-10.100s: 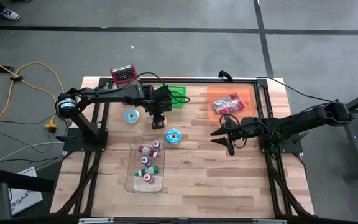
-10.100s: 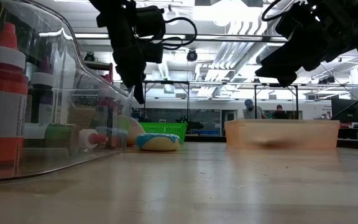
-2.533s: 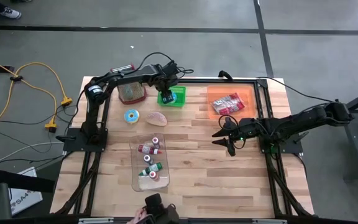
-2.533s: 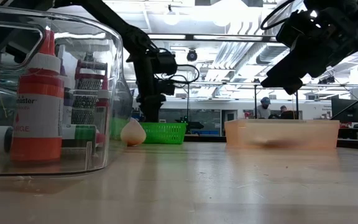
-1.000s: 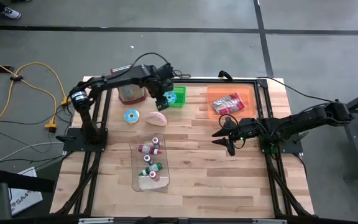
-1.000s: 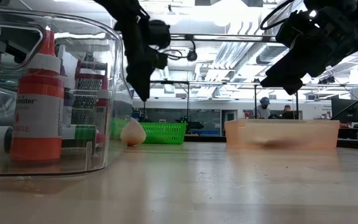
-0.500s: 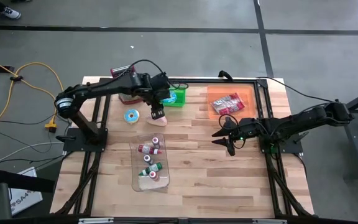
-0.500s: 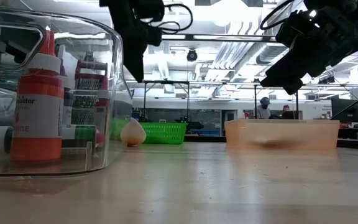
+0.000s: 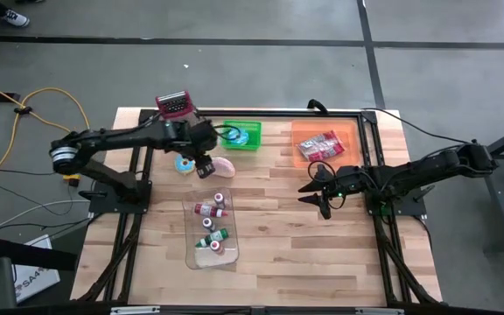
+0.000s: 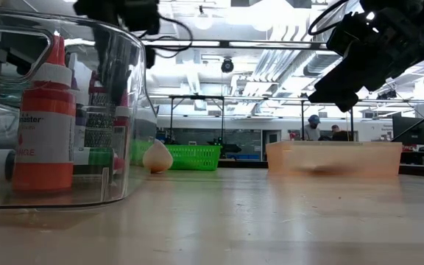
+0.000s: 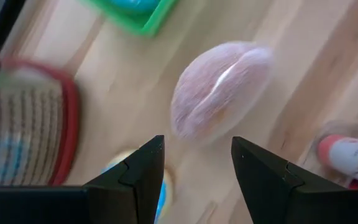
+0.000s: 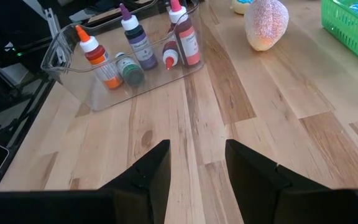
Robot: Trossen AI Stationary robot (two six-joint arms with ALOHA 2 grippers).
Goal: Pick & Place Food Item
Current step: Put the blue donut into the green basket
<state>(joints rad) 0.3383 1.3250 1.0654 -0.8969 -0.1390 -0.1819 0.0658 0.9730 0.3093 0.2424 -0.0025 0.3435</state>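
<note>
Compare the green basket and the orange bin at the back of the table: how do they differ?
The green basket has slatted, see-through walls; the orange bin has smooth translucent ones. The green basket is the smaller and holds something blue; the orange bin is larger and holds red-and-white packets. The green basket sits nearer the left tool, the orange bin nearer the right tool. Both stand upright along the table's far edge.

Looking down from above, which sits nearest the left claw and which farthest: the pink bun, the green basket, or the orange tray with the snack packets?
Measured from the left gripper in the high view:
1. Pink bun, right beside the gripper, toward the table's middle.
2. Green basket, farther off along the table's far edge.
3. Orange tray, farthest, on the right arm's side.
</note>
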